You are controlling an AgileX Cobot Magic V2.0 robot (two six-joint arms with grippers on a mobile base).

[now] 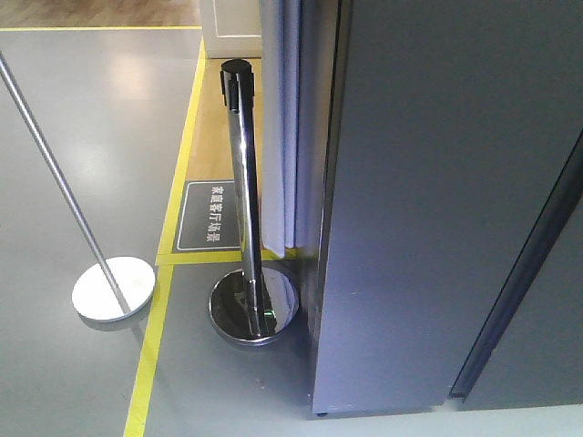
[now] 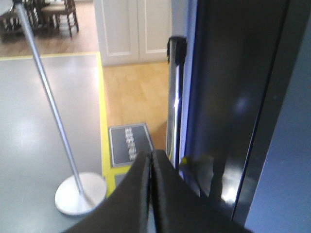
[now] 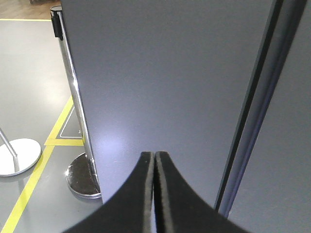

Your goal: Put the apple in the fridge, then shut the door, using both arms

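Apple first: you cannot see it in any view, so where it lies is unknown, and neither gripper carries it. Expect it to be light, firm and slick-skinned, and it bruises; take it across its widest part with gentle pressure, not by the stem.

No worktop shows, so go by the floor. The fridge (image 1: 437,200) fills the right half of the front view, standing on grey floor just right of a chrome post (image 1: 244,200) and the yellow tape line (image 1: 173,237). You see only dark grey, flat, matte panels, with one dark vertical seam (image 1: 519,273) running down toward the lower left. That seam is probably the door (image 3: 160,82) edge, though you cannot tell from here whether it is fully closed. No handle shows.

The door will likely be heavy and stiff on its hinge; a flat push near its free edge should suit better than a pinch.

Your left gripper (image 2: 151,165) has its fingers pressed together on nothing, aimed beside the fridge's side. Your right gripper (image 3: 154,165) is likewise closed and empty, facing the grey panel.
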